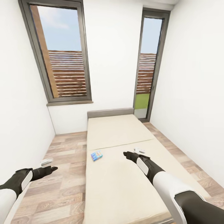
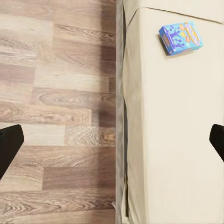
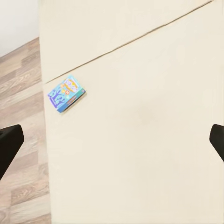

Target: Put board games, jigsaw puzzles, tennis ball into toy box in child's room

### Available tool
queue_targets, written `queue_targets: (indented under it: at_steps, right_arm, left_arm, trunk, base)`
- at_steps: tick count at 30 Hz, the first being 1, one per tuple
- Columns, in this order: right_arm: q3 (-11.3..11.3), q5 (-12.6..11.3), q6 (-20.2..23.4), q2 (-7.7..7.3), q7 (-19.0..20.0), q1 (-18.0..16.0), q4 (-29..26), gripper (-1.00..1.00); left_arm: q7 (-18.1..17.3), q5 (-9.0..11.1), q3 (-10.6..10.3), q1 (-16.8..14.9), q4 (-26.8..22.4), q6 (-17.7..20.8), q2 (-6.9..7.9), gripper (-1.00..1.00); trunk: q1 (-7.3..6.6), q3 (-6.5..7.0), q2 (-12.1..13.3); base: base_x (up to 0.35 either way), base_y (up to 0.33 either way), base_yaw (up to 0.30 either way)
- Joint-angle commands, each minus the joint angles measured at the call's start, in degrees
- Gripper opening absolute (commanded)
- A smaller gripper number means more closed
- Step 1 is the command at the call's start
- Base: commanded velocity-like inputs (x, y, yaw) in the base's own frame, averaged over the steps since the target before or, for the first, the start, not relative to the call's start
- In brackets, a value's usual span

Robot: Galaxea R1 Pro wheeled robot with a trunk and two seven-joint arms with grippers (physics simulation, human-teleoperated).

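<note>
Board games were what I was after, and my two grippers were both empty at this point. The left gripper (image 2: pixel 112 140) had its black fingers (image 2: pixel 9 144) spread wide, one hanging over the wood-plank floor (image 2: pixel 56 93) and the other over the edge of the cream-beige mattress of the bed (image 2: pixel 177 140). In the head view that left gripper (image 1: pixel 51 169) hung out over the floor beside the bed. The right gripper (image 3: pixel 112 140) was spread just as wide, its dark fingers (image 3: pixel 8 147) at either side of its wrist view with plain mattress between them. From the head camera the right gripper (image 1: pixel 126 153) was out over the bed, roughly mid-mattress.

One light blue flat rectangular game box with cartoon art (image 1: pixel 96 155) lay flat on the mattress near the bed's left edge, well apart from both grippers; it showed in the left wrist view (image 2: pixel 180 38) and the right wrist view (image 3: pixel 66 93) too. A small pale thing (image 1: pixel 139 151) just past the right gripper was part of that gripper. Another small pale shape, near the left gripper, was part of that gripper. Two tall grey-framed windows (image 1: pixel 62 53) were at the far end.
</note>
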Motion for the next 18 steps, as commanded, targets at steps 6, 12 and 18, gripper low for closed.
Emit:
queue_targets:
  at_steps: [6,12,18]
  right_arm:
    - [0.3,-0.3,0.2,-0.01,-0.1,0.0,-0.1,1.0]
    - [0.3,-0.3,0.2,0.0,-0.1,0.0,-0.1,1.0]
    - [0.3,-0.3,0.2,0.01,-0.1,-0.1,-0.1,1.0]
  left_arm:
    - [-0.1,0.4,0.2,0.0,-0.1,0.5,-0.04,1.0]
    - [-0.1,0.4,0.3,0.0,-0.1,0.5,0.0,1.0]
    - [-0.2,0.4,0.3,0.0,-0.1,0.5,0.03,1.0]
  trunk:
    - [0.05,0.11,-0.1]
    - [0.05,0.17,-0.1]
    - [0.05,0.21,-0.1]
  base:
    - [0.043,0.04,-0.123]
    - [0.008,0.141,-0.028]
    - [0.001,0.151,-0.038]
